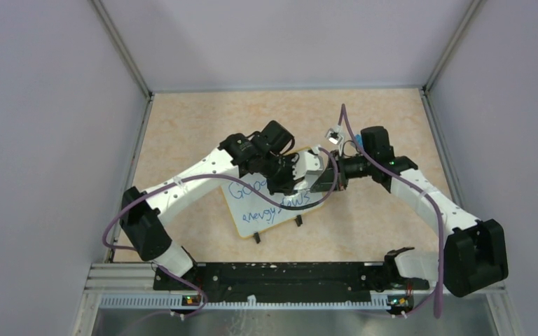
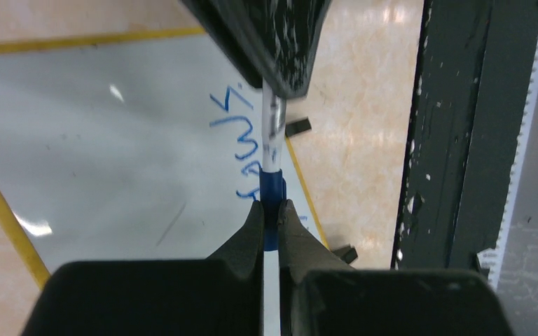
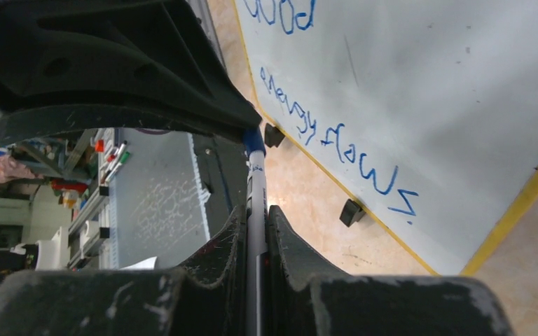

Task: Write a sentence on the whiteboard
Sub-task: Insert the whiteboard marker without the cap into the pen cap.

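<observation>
The whiteboard point(image 1: 270, 210) lies tilted on the beige table, with a yellow rim and black clip feet point(image 1: 256, 238). The sentence point(image 1: 274, 208) is in blue, "Good" above "energy flows". It also shows in the right wrist view point(image 3: 336, 140) and partly in the left wrist view point(image 2: 252, 140). Both grippers meet over the board's far right part and hold one marker. My left gripper point(image 2: 271, 206) is shut on its blue cap point(image 2: 272, 189). My right gripper point(image 3: 256, 210) is shut on its white barrel point(image 3: 256, 182). In the top view the left gripper point(image 1: 295, 175) faces the right gripper point(image 1: 320, 175).
A black rail point(image 1: 280, 276) runs along the near edge between the arm bases; it also shows in the left wrist view point(image 2: 462, 140). Grey walls close in the table on three sides. A purple cable point(image 1: 350, 133) loops over the right arm.
</observation>
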